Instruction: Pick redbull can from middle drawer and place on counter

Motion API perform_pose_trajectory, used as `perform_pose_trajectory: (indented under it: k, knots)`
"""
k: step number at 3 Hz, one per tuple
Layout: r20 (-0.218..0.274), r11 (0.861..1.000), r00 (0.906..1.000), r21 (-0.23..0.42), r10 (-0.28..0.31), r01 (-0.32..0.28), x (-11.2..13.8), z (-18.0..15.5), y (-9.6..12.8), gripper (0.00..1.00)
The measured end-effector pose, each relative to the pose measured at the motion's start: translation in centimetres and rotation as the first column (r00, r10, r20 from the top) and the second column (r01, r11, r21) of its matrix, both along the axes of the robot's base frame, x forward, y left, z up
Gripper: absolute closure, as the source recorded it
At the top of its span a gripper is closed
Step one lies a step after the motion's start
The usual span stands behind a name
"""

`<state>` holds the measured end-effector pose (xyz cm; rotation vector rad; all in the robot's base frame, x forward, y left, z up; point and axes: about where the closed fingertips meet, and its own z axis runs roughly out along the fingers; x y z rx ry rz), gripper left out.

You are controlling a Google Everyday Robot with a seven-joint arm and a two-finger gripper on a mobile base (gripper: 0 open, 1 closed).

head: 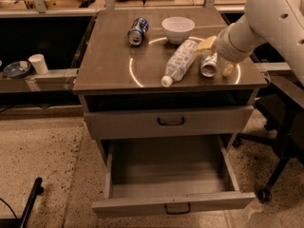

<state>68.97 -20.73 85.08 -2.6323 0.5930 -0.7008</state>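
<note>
The redbull can [209, 64] lies on its side on the counter [107, 61], at the right part of the white ring, its end facing me. My gripper [217, 57] is at the can, open, with one pale fingertip [206, 44] behind it and the other to its right. The can rests on the counter top between them. The middle drawer [166, 175] is pulled fully out at the bottom of the cabinet, and its inside shows nothing in it.
A clear bottle [179, 61] lies just left of the can. A white bowl [178, 28] and a blue-and-white can [135, 31] are at the back of the counter. The upper drawer [171, 121] is shut. An office chair [285, 141] stands at the right.
</note>
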Motion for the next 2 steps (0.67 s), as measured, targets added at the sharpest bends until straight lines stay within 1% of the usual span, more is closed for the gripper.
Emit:
perform_pose_trajectory:
  k: [1, 2]
  knots:
    - [0.0, 1.0, 1.0, 0.0, 0.0, 0.0, 0.0, 0.0, 0.0, 0.0]
    - [0.0, 1.0, 1.0, 0.0, 0.0, 0.0, 0.0, -0.01, 0.0, 0.0]
